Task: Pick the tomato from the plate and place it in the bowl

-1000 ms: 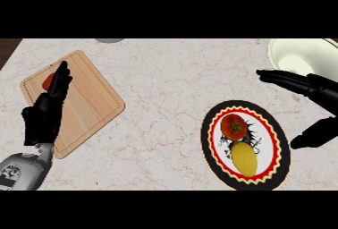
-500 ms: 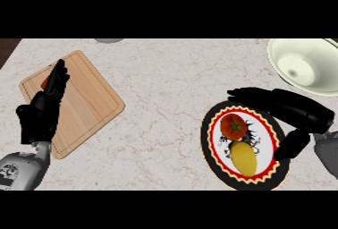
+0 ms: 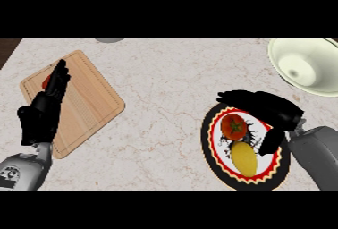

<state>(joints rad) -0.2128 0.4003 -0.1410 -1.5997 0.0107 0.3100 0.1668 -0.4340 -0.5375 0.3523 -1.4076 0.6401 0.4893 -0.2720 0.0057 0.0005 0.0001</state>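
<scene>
Our right hand (image 3: 267, 112) hangs over the far right part of the plate (image 3: 213, 147), its black fingers (image 3: 231, 95) curved leftward above the tomato (image 3: 234, 126) and its thumb (image 3: 270, 142) down at the tomato's right. The hand arches wide around the fruit and we cannot tell whether any part touches it; it holds nothing that we can see.

The one tomato lies on the far half of the plate, round, smooth and red, its dark green star of a stem facing up toward us, so it shows no long axis. Just near of it lies one yellow, oval fruit (image 3: 243, 158), smooth, its long axis running near to far with a slight lean to the left.

The plate is round, with a black rim, a red and yellow zigzag ring, and a white centre with dark marks.

Far right stands one pale, glossy, round bowl (image 3: 323, 76), well apart from the plate.

The desk (image 3: 165, 80) is veined light marble.

At the left, our left hand (image 3: 41, 118) rests flat with straight fingers over one wooden cutting board (image 3: 92, 105), rectangular with rounded corners and fine grain. A small red thing (image 3: 46, 82) peeks out beside its fingers.
</scene>
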